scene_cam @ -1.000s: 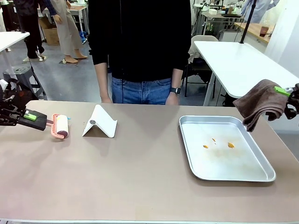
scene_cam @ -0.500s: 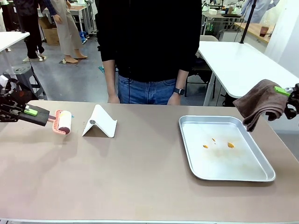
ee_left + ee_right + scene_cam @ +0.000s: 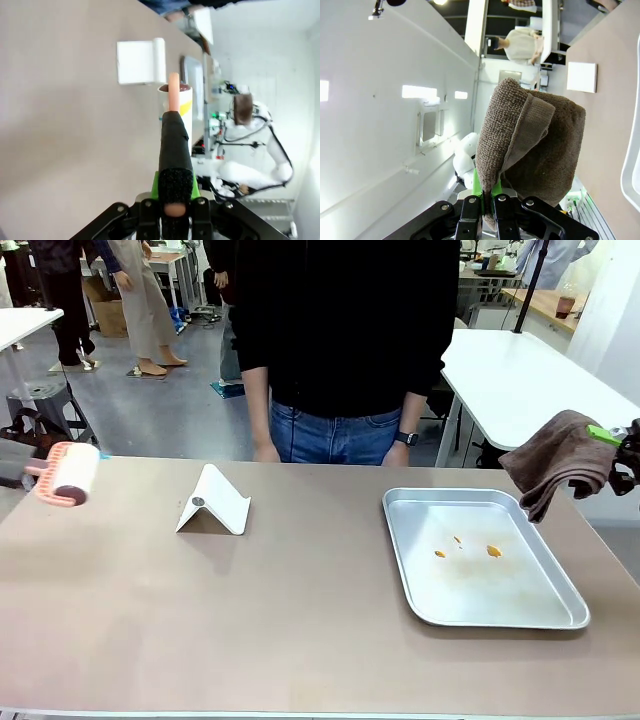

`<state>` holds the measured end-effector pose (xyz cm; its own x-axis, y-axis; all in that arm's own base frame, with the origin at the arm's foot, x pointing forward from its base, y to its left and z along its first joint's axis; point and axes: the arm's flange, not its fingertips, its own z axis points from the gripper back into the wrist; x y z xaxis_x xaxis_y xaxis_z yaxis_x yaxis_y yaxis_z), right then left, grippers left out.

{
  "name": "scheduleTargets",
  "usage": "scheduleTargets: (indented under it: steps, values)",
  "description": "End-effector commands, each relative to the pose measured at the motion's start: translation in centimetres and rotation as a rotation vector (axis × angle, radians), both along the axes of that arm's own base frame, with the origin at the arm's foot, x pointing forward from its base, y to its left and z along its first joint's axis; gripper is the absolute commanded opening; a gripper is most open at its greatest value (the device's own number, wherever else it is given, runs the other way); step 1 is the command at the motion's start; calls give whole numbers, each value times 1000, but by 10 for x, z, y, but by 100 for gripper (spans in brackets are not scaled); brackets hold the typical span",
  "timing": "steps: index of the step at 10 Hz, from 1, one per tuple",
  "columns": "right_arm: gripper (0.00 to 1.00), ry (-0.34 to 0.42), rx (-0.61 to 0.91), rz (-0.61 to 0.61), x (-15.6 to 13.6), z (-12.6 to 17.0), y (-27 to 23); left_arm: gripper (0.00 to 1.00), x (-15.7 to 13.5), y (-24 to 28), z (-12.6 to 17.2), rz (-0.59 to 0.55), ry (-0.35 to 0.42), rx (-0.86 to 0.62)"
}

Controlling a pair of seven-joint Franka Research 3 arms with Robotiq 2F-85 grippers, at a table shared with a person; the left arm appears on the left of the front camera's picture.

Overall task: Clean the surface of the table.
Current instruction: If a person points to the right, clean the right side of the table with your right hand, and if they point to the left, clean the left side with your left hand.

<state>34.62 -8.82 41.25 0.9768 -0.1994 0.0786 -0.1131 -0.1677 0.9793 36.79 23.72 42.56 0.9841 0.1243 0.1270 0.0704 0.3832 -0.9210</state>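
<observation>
The beige-brown table [image 3: 250,620] stretches across the front view. Over its far left edge hangs a pink lint roller [image 3: 68,472] with a white roll, lifted off the top. In the left wrist view my left gripper [image 3: 175,202] is shut on the roller's black handle [image 3: 175,145], and the roll [image 3: 176,105] points out over the table [image 3: 60,125]. At the right edge my right gripper [image 3: 625,452] is shut on a folded brown towel [image 3: 560,462] held in the air beside the table. The right wrist view has that gripper [image 3: 487,194] pinching the towel [image 3: 535,145].
A shiny metal tray [image 3: 560,615] with a few orange crumbs [image 3: 493,551] lies on the table's right half. A white folded stand [image 3: 213,503] sits left of centre near the far edge. A person in a black top stands at the far side, hands [image 3: 265,453] at the edge.
My left gripper has pulled the lint roller leftward and up, from beside the white stand out to the table's left edge. The person has stepped to the right. The right arm has not moved.
</observation>
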Motion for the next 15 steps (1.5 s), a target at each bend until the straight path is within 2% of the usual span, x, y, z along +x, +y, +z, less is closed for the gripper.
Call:
scheduleTargets:
  steps: [1, 4, 8, 9, 10, 15]
  values:
    - [0, -9, 8, 5, -1, 4, -3, 22, -24, 27, 5, -67, -27, -124]
    - [0, -9, 8, 5, -1, 4, -3, 22, -45, 61, -15, -80, -25, -265]
    - [0, -9, 8, 5, -1, 4, -3, 22, -51, 108, -33, -103, -46, -376]
    - [0, -9, 8, 5, -1, 4, -3, 22, -49, 112, -38, -104, -32, -366]
    - [0, -9, 8, 5, -1, 4, -3, 22, -46, 65, -55, -82, -8, -316]
    - [0, -9, 8, 5, -1, 4, -3, 22, -46, 65, -55, -82, -8, -316]
